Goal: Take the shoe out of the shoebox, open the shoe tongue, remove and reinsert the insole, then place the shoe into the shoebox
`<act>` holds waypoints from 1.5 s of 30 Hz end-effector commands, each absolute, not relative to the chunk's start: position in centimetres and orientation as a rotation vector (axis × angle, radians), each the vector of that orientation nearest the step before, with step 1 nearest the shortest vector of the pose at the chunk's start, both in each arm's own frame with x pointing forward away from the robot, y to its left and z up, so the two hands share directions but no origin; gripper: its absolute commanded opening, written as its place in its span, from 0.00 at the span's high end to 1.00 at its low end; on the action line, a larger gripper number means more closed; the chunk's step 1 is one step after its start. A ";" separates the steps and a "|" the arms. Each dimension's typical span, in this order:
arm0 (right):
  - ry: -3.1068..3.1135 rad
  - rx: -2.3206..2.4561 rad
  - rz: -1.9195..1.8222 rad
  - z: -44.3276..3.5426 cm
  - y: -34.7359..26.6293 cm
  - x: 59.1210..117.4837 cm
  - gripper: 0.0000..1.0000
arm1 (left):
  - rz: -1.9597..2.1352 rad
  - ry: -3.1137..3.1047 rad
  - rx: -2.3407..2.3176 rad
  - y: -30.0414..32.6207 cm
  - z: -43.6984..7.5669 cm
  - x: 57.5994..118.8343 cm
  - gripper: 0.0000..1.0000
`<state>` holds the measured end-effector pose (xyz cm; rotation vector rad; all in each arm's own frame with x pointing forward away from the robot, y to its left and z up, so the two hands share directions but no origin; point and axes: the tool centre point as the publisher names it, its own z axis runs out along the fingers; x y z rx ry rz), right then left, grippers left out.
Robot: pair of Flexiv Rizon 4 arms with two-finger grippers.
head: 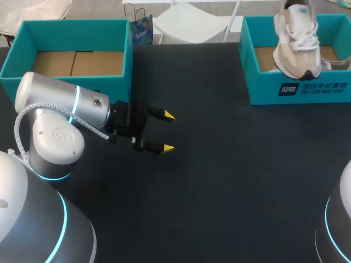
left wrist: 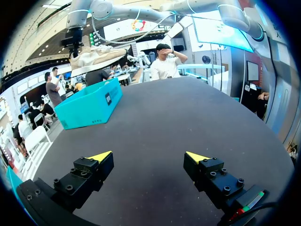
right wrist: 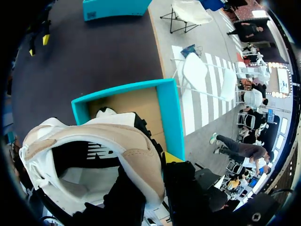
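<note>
The shoe (head: pixel 298 43), beige and white with white laces, hung over the right shoebox (head: pixel 299 90), a teal box at the far right of the dark table (head: pixel 219 186). In the head view its toe pointed down toward the box's near wall. In the left wrist view the shoe (left wrist: pixel 99 56) seemed to hang just clear of that box's rim (left wrist: pixel 89 106).

The right pincer (right wrist: pixel 151 176) was closed on the shoe (right wrist: pixel 94 155) at the rim of its opening. One dark finger sat inside the shoe and the other outside, with the padded wall pinched between them. The teal box (right wrist: pixel 170 117) lay directly below the shoe, part of its brown cardboard floor showing. From the left wrist view the right arm (left wrist: pixel 155 12) crossed overhead, and its pincer (left wrist: pixel 74 40) came down onto the shoe from above.

The left arm (head: pixel 66 104) came in low from the left. The left pincer (head: pixel 168 131) hovered over bare table near the middle, well apart from both boxes. Its yellow-tipped fingers (left wrist: pixel 101 156) were spread wide with nothing between them.

The left shoebox (head: pixel 71 33), also teal, stood at the far left of the table behind the left arm, its brown cardboard floor showing. The right wrist view caught this box (right wrist: pixel 117 7) and the left pincer (right wrist: pixel 40 43) far across the table
</note>
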<state>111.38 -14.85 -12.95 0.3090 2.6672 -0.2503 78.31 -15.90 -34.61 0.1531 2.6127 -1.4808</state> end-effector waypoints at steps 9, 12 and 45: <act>2.719 0.283 -0.309 -13.2 -26.8 118.9 1.00 | -1.476 2.616 0.154 -16.0 -34.6 78.3 0.00; 2.758 0.277 -0.350 -13.9 -28.7 120.2 1.00 | -1.476 2.616 0.154 -16.0 -34.6 78.3 0.00; 2.073 1.823 -0.321 -14.6 -34.4 117.4 1.00 | -1.476 2.616 0.154 -16.0 -34.6 78.3 0.00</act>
